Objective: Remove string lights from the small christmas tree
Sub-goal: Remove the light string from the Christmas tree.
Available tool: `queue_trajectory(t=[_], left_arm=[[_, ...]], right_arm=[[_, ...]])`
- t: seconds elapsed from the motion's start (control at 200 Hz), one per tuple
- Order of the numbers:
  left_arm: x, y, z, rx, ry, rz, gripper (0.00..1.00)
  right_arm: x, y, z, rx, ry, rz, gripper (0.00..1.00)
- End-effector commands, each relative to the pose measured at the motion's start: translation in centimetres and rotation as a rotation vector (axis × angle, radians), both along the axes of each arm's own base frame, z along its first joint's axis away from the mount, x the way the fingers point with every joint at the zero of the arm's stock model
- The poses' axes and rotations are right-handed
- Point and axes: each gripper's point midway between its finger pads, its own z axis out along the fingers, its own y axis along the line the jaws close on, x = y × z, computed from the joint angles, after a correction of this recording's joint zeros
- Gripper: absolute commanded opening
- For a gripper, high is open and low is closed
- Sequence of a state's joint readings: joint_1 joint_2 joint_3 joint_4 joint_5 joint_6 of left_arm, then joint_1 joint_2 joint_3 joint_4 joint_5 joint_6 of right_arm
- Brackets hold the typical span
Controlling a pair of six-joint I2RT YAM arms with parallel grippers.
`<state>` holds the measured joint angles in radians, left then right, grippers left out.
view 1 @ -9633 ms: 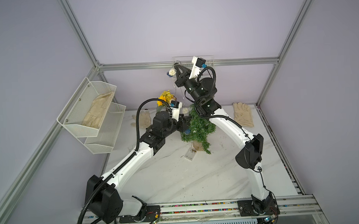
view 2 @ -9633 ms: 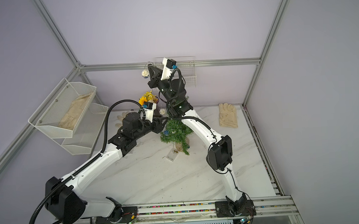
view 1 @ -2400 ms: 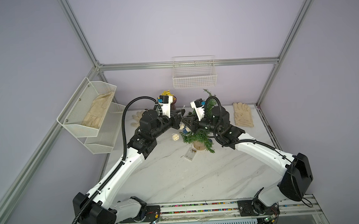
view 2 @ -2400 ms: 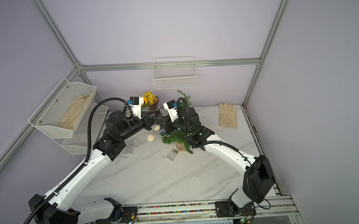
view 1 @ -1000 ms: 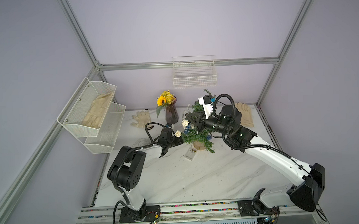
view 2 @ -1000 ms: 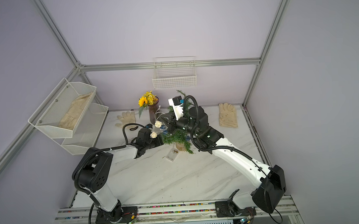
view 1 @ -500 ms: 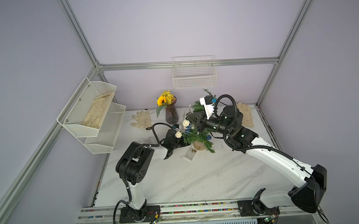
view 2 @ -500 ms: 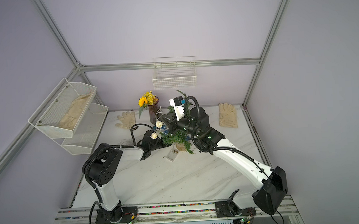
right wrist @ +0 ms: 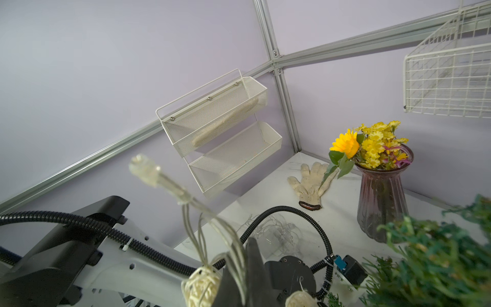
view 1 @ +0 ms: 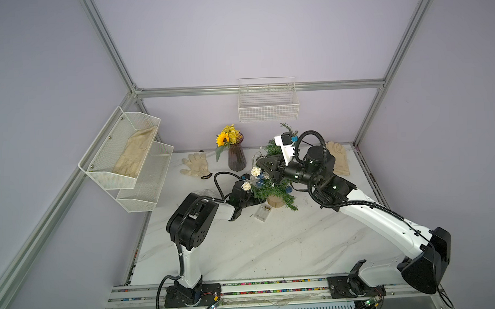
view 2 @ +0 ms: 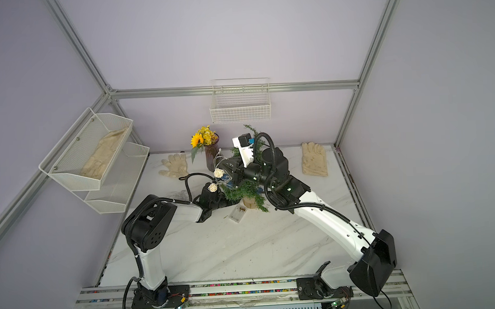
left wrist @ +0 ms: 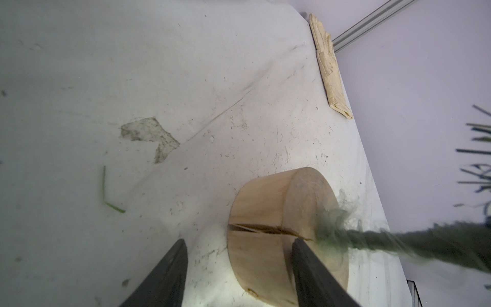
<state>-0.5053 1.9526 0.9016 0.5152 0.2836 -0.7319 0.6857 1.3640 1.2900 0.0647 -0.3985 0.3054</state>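
Wire loops of string lights pinched in right hand, fingers pressed together. I see it raised beside upper branches of small christmas tree, cream balls dangling under it. Low at worktop, left hand spread, fingers just short of wooden base, not clamped. Tree stands at back of worktop, near vase of yellow flowers. Clear battery box lies flat just in front of base.

The base of the small christmas tree is pale raw wood, matt, with one crack (the counter under it looks like white marble, scuffed). The vase is glossy ribbed glass, the glove knitted cloth, the wall shelf painted metal mesh.
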Motion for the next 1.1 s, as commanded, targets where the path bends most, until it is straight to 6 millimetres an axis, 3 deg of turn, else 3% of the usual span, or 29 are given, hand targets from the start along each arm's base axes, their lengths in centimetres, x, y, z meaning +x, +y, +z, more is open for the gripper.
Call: queue_trajectory(t=[0.0,0.205,0.325,0.51,0.64,0.895,1.095], left_arm=[[0.8,0.8,-2.1,0.079,0.061,0.06,0.58],[0.9,0.9,-3.2,0.09,0.12,0.082,0.52],[0.9,1.1,-3.4,0.098,0.125,0.092,0.5],[0.7,1.2,-3.7,0.106,0.128,0.088,0.5],[0.7,1.1,-3.8,0.1,0.133,0.082,0.5],[0.9,0.7,-3.3,0.088,0.125,0.07,0.49],[1.0,0.4,-3.2,0.081,0.124,0.056,0.49]], right_arm=[[-2.6,-1.2,2.3,0.019,-0.051,0.042,0.0],[-4.1,-7.3,4.0,0.059,-0.101,-0.129,0.0],[-3.3,-11.1,3.2,0.082,-0.054,-0.255,0.0],[0.8,-17.9,-0.3,0.095,0.068,-0.569,0.0],[3.2,-21.0,-1.5,0.108,0.125,-0.695,0.0],[7.6,-23.9,-4.1,0.111,0.237,-0.765,0.0],[13.0,-27.3,-6.9,0.119,0.342,-0.865,0.0]])
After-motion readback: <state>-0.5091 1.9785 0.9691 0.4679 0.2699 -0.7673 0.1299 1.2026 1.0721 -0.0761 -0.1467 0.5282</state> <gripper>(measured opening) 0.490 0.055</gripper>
